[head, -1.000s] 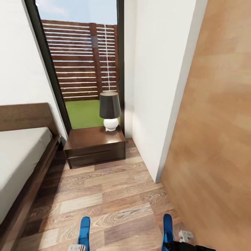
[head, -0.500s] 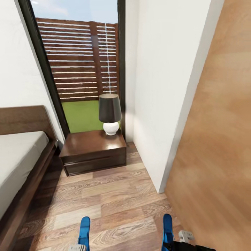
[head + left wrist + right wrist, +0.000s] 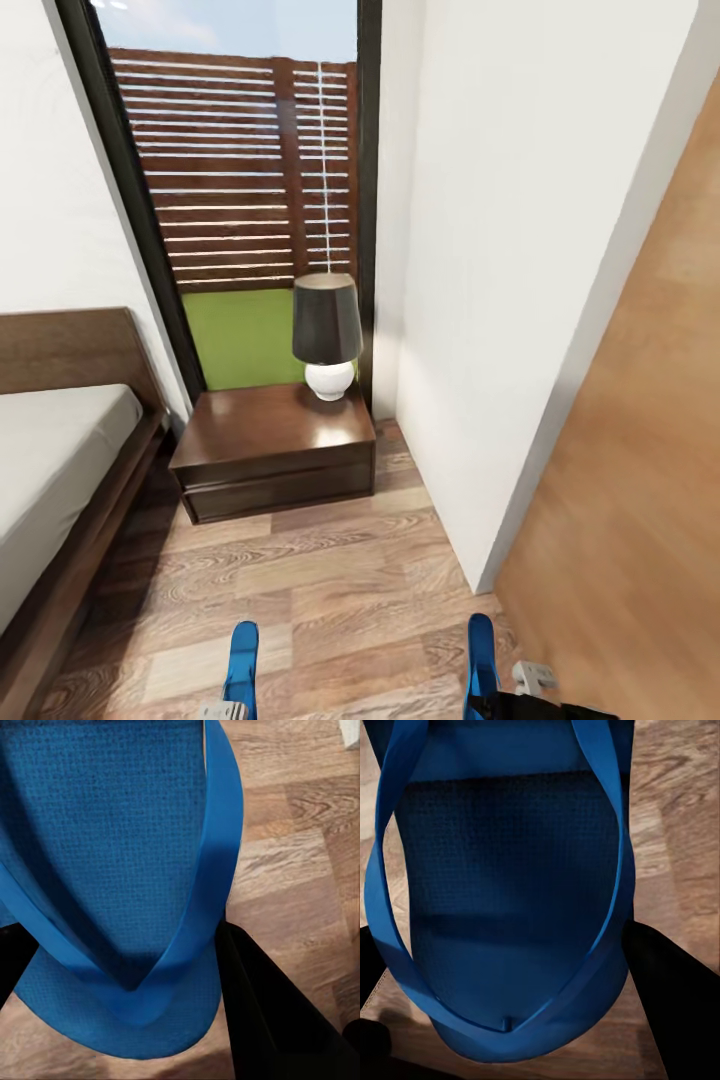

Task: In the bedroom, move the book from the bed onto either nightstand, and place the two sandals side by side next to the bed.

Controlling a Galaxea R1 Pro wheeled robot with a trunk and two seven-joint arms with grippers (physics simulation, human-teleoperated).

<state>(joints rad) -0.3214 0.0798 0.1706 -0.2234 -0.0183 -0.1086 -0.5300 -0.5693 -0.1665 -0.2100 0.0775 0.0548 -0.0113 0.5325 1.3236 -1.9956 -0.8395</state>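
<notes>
You grip a blue sandal (image 3: 241,662) in your left fingers (image 3: 255,1020) and the other sandal (image 3: 481,655) in your right fingers (image 3: 675,1005); the nightstand (image 3: 275,450) stands far ahead, right of the bed (image 3: 60,480).

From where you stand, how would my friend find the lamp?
Look at the tall window with the wooden fence and grass outside. In front of it, beside the bed, sits a low dark nightstand. The lamp stands on its back corner: a round white base under a dark shade, the one thing on that top.
</notes>
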